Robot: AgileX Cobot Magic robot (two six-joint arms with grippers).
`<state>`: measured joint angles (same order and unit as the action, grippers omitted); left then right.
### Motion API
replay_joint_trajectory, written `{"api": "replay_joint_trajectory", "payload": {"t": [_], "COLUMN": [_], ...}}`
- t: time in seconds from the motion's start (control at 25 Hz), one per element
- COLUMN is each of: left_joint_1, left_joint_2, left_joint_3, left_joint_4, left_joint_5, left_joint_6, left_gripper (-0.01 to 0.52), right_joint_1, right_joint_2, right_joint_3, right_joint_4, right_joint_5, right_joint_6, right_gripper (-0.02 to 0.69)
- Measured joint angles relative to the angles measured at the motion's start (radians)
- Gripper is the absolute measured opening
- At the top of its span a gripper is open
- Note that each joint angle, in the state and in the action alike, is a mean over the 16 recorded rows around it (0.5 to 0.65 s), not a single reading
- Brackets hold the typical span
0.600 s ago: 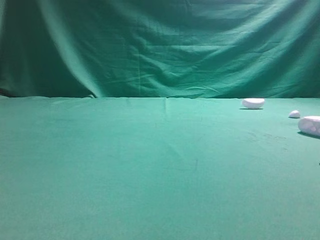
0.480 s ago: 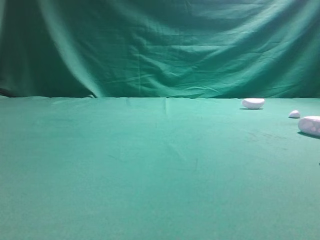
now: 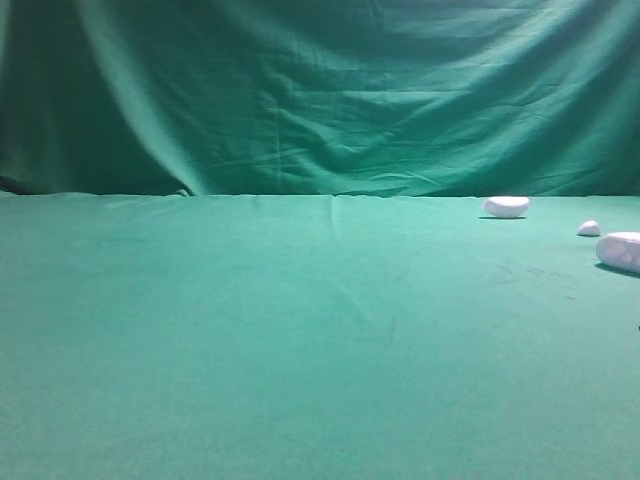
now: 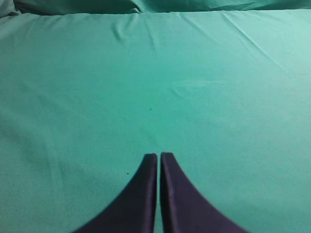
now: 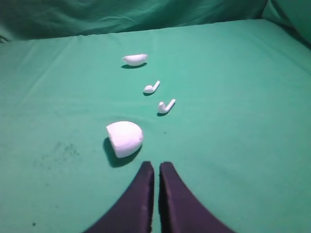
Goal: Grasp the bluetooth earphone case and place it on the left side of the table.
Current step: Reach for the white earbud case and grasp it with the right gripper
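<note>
The bluetooth earphone case [image 5: 125, 138], a smooth white rounded shell, lies on the green table [image 5: 233, 121] just ahead and slightly left of my right gripper [image 5: 156, 164]. That gripper is shut with nothing in it, and its tips stand a short way from the case. In the exterior view the case [image 3: 621, 250] sits at the far right edge, partly cut off. My left gripper [image 4: 159, 154] is shut and empty over bare green cloth [image 4: 155, 73]. Neither gripper shows in the exterior view.
Two white earbuds [image 5: 151, 87] [image 5: 166, 106] lie beyond the case, and a flatter white half-oval piece [image 5: 134, 59] lies farther back. The exterior view shows that piece [image 3: 506, 206] and a tiny white bit [image 3: 589, 228]. A draped green curtain [image 3: 320, 90] hangs behind the table.
</note>
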<state>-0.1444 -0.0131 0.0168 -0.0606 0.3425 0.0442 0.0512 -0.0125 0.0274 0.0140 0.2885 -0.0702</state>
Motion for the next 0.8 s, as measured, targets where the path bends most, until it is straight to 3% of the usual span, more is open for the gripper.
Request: {"api": "replay_joint_trajectory", "payload": {"t": [0.44, 0.6, 0.8], "left_joint_1": [0.0, 0.0, 0.0], "left_joint_2": [0.0, 0.0, 0.0], "left_joint_3": [0.0, 0.0, 0.0], "left_joint_4": [0.0, 0.0, 0.0], "left_joint_5": [0.0, 0.0, 0.0], "left_joint_6": [0.0, 0.0, 0.0], "left_gripper": [0.0, 0.0, 0.0], "right_joint_1": [0.0, 0.0, 0.0], "right_joint_2": [0.033, 0.127, 0.335], "right_joint_3": [-0.022, -0.086, -0.217], "right_joint_4": [-0.011, 0.0, 0.016], "right_joint_5": [-0.29, -0.242, -0.052], "right_joint_6": [0.006, 0.047, 0.092], "right_gripper": [0.0, 0.0, 0.0]}}
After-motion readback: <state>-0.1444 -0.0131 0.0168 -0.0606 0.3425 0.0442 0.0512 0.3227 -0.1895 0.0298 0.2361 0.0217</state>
